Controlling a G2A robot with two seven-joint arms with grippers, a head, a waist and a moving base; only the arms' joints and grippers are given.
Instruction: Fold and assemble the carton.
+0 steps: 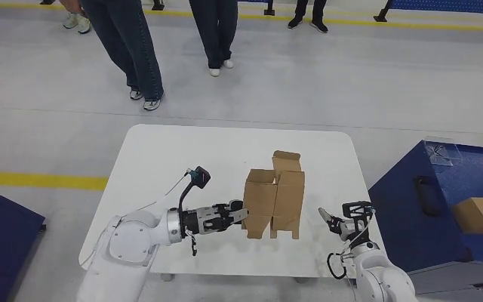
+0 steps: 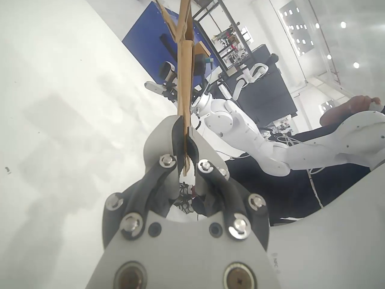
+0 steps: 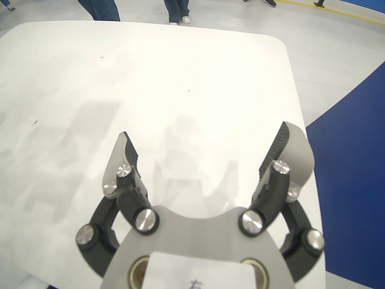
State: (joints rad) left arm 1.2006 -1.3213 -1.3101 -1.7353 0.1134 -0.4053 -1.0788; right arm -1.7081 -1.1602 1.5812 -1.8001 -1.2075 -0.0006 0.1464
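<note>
A brown cardboard carton (image 1: pixel 273 198), flattened with its flaps loose, is held up above the middle of the white table (image 1: pixel 189 151). My left gripper (image 1: pixel 240 214) is shut on the carton's near left edge. In the left wrist view the carton (image 2: pixel 184 70) is seen edge-on, pinched between the fingers of the left gripper (image 2: pixel 183 133). My right gripper (image 1: pixel 332 220) is at the table's near right edge, apart from the carton. In the right wrist view the right gripper (image 3: pixel 204 145) stands open over bare table with nothing between its fingers.
A blue bin (image 1: pixel 430 204) stands off the table's right side, with a cardboard box (image 1: pixel 469 213) inside it. People's legs (image 1: pixel 128 45) stand on the floor beyond the far edge. The table's far and left parts are bare.
</note>
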